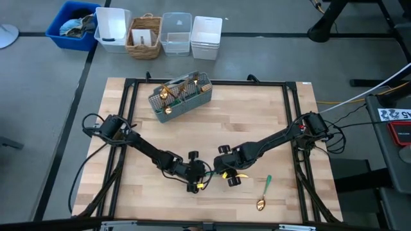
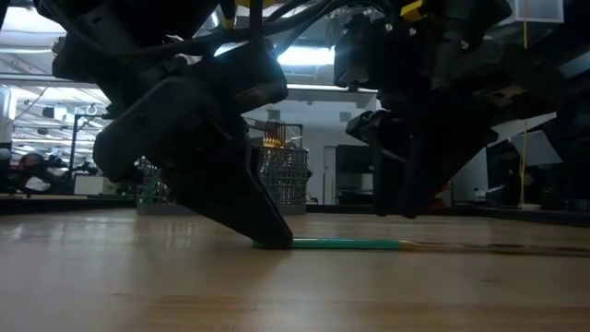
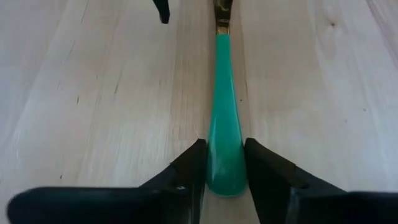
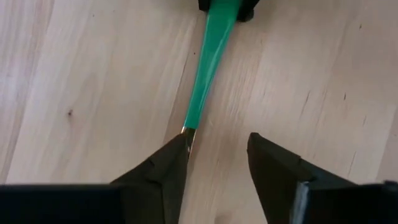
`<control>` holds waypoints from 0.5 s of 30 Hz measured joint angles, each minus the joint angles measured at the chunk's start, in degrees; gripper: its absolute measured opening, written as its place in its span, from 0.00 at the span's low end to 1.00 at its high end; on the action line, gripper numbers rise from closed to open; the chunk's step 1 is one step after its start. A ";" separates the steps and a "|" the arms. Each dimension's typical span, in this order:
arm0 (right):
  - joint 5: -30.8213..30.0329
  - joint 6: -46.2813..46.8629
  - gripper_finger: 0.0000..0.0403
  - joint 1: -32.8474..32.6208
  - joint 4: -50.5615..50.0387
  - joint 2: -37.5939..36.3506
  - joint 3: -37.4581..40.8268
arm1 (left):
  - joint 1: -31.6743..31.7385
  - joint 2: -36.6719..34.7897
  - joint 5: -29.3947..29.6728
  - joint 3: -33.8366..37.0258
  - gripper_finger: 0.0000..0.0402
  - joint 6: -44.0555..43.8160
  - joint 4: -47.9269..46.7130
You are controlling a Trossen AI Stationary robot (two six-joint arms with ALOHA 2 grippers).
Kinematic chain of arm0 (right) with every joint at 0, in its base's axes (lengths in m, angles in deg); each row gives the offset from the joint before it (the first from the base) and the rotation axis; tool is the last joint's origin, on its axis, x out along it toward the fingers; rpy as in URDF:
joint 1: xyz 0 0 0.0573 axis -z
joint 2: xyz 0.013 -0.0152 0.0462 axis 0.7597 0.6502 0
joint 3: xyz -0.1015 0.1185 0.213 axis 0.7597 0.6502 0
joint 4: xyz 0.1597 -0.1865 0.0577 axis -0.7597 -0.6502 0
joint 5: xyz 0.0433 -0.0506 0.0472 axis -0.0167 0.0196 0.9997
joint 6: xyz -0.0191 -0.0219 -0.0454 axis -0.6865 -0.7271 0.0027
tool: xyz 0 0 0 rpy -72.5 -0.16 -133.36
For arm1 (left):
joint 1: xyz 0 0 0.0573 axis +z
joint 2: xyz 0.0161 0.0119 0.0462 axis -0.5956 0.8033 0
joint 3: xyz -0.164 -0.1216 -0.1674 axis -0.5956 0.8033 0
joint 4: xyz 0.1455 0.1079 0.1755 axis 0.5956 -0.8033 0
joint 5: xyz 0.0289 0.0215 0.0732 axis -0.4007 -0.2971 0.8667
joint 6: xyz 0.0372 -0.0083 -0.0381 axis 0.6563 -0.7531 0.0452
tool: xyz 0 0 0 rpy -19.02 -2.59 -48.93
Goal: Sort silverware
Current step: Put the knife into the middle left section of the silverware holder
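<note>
One piece of silverware, with a slim teal handle [image 3: 222,106] and a gold neck, lies flat on the wooden table [image 1: 270,122] between my two grippers; its head is partly hidden. My left gripper [image 3: 224,143], near the table's front middle [image 1: 196,185], is shut on the handle's broad end. My right gripper [image 4: 219,138] stands open over the neck end [image 1: 230,176], with one finger [image 4: 168,165] over the gold neck and only bare wood in the gap. A second teal-handled spoon [image 1: 264,194] lies flat at the near right. My left gripper pinches the broad free end of the handle [image 3: 225,177] between its two fingers [image 3: 186,174], one on each long edge. The fingers slant down from the table's left and lie along the handle. The piece lies flat on the table [image 2: 350,244], and a fingertip [image 2: 272,240] rests on the wood.
A grey mesh caddy [image 1: 181,96] with several gold-headed pieces stands at the far middle of the table, also seen behind the arms [image 2: 281,175]. Plastic bins and a basket [image 1: 160,35] stand on the floor beyond the far edge. Bare wood lies right of the caddy.
</note>
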 joint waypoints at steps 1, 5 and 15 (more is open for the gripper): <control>0.00 0.00 0.42 -0.02 -0.02 0.00 0.00 | 0.00 -0.02 -0.06 0.00 0.23 -0.03 -0.04; 0.00 0.00 0.43 -0.02 -0.02 0.00 0.00 | 0.25 -0.03 -0.38 0.09 0.19 -2.89 -0.34; 0.93 3.46 0.43 -0.04 0.07 0.00 0.02 | 0.13 0.00 1.44 0.11 0.16 -8.86 -0.24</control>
